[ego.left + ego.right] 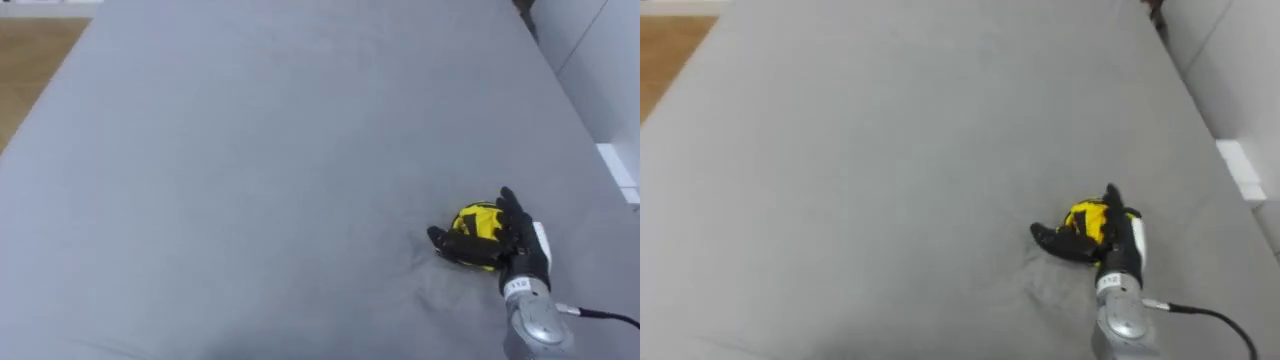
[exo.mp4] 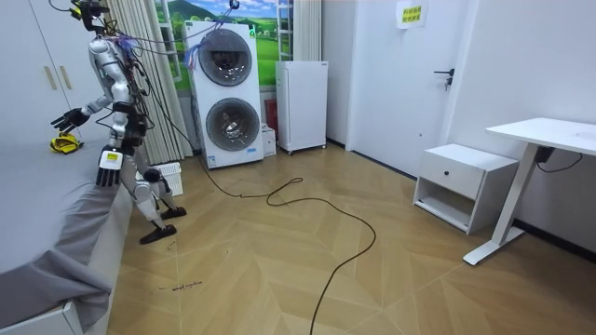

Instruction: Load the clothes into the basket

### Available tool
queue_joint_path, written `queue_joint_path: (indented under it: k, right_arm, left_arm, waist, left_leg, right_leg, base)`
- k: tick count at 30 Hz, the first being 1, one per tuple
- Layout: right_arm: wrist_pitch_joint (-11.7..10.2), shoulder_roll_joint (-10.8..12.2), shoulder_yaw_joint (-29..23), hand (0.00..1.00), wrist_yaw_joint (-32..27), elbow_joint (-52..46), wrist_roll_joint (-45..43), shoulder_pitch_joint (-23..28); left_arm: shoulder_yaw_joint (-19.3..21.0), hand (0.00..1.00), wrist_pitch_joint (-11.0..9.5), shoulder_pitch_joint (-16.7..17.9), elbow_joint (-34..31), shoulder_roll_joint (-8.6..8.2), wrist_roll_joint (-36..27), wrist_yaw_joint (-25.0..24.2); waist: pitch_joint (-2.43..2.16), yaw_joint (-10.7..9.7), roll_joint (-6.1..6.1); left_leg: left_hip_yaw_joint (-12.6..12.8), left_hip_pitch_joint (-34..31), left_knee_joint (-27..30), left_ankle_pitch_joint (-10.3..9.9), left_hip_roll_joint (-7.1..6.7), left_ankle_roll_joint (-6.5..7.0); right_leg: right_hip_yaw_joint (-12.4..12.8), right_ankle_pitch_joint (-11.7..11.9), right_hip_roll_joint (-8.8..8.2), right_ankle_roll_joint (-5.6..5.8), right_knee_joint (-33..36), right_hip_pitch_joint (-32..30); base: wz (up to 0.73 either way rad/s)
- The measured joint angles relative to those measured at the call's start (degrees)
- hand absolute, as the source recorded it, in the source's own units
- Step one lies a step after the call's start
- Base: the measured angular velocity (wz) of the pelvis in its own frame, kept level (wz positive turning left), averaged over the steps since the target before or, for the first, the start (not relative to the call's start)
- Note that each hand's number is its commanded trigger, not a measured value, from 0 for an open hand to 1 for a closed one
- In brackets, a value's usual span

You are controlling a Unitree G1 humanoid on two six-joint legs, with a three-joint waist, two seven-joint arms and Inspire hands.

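A small crumpled yellow and black garment (image 1: 480, 218) (image 2: 63, 144) lies on the grey bed (image 1: 250, 150), near its right side. My right hand (image 1: 522, 252) (image 2: 70, 118) is over the garment with fingers spread, the thumb pointing left; the room view shows it a little above the cloth. Part of the garment is hidden under the hand. My left hand (image 2: 109, 164) hangs by my side with relaxed fingers. I stand at the bed's edge, leaning over it.
The bed sheet spreads wide to the left and far side. White furniture (image 1: 600, 70) borders the bed's right edge. Behind me stand stacked washing machines (image 2: 225, 93), a white cabinet (image 2: 302, 104), a bedside cabinet (image 2: 461, 184) and a desk (image 2: 549, 140).
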Motion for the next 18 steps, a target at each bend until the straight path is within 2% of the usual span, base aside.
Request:
queue_joint_path:
  k: [5,9,12,16,18]
  right_arm:
    - [0.33,-0.11,-0.59,0.0,-3.06,-1.87,-0.91,-0.76]
    - [1.19,-0.33,-0.68,0.0,-6.27,-0.82,-1.03,-1.61]
    - [3.01,-0.38,-1.21,0.0,-9.05,0.76,-3.52,-4.12]
    - [3.07,-0.5,-2.79,0.0,-10.66,2.21,-6.15,-6.69]
    - [3.58,-1.72,-3.02,0.0,-11.57,6.59,-5.34,-9.43]
  left_arm:
    - [-0.06,0.0,2.33,-1.85,0.96,0.05,-1.76,0.31]
    - [-0.08,0.0,4.19,-2.8,1.3,0.15,-1.66,0.4]
    - [-0.04,0.0,4.68,-3.8,1.29,0.19,-0.54,0.27]
    - [-0.07,0.0,5.6,-4.29,1.35,0.17,-0.72,-0.01]
    - [-0.12,0.0,6.13,-4.82,1.32,0.14,-0.74,0.0]
  waist:
    - [0.12,-0.22,0.3]
    - [0.03,-1.04,0.64]
    - [0.05,-1.03,0.91]
    - [0.07,-1.22,0.88]
    - [0.22,-0.72,0.67]
  left_leg:
    - [-0.09,-1.15,-0.5,0.05,0.12,-0.08]
    - [-0.68,-2.93,-0.27,0.38,-0.04,0.05]
    - [-0.71,-4.9,-0.45,0.98,-0.15,0.17]
    - [-1.68,-5.65,-0.65,1.41,-0.57,0.28]
    - [-2.15,-5.72,-0.64,1.49,-0.73,0.36]
  right_leg:
    - [-0.92,0.0,0.15,0.0,-0.01,-1.15]
    - [-1.72,0.01,0.05,-0.01,0.2,-2.3]
    - [-1.72,0.01,-0.1,-0.01,1.1,-4.82]
    - [-2.94,0.01,-0.39,0.0,1.07,-5.29]
    - [-3.61,0.01,-0.51,0.0,1.01,-5.37]
  base:
    - [0.03]
    - [0.11]
    - [0.0]
    - [0.14]
    - [0.12]
